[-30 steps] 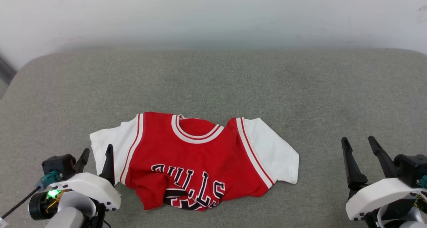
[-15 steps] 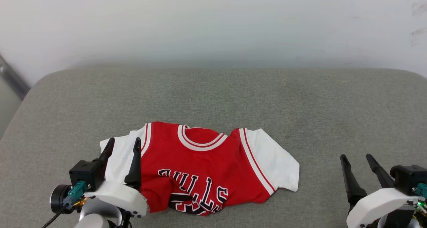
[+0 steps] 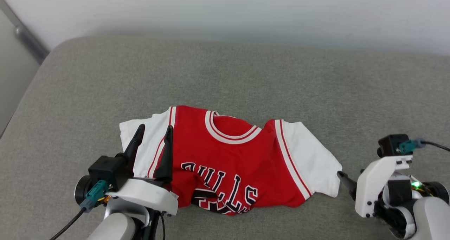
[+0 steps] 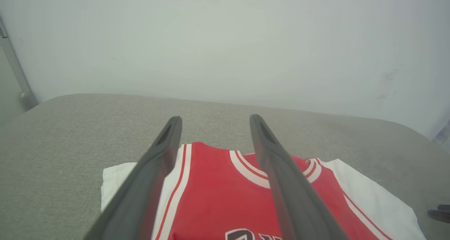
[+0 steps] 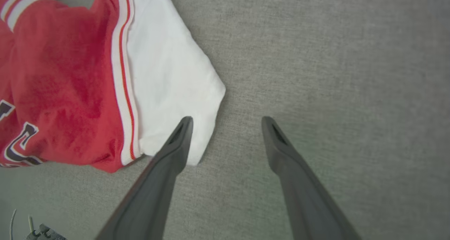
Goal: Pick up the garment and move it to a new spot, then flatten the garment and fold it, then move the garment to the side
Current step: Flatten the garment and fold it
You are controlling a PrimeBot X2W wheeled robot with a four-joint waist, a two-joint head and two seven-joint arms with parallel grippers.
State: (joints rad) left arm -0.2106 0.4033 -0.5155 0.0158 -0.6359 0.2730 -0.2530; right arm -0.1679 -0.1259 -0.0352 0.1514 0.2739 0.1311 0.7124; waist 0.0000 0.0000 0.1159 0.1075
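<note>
- Garment [image 3: 228, 162]: red jersey, white short sleeves, white-and-red striped neckline, white-red stripes down both shoulder seams.
- Black white-outlined lettering across the chest. "ULLS" is readable and slants down toward the right pincer [image 5: 226, 120]. Its first letter is partly lost in a fold.
- Fabric at the hem is bunched, so the print below the lettering is crumpled and unreadable.
- It lies front side up on the grey fabric-covered desk [image 3: 88, 92], between the two pincers.
- Neckline points away from both pincers' bases, toward the pale wall [image 3: 225, 8]. The hem is on the near side.
- Long axis runs sleeve to sleeve, from the left pincer across to the right pincer.
- Left pincer: fingers spread apart, nothing between them, over the garment's near shoulder. One finger is over the white sleeve, the other over the red body just past the stripe. Contact with the cloth cannot be told.
- Right pincer: fingers also apart and empty, at the other sleeve's lower corner. In the right wrist view one fingertip is over the white corner and the other over bare desk.
</note>
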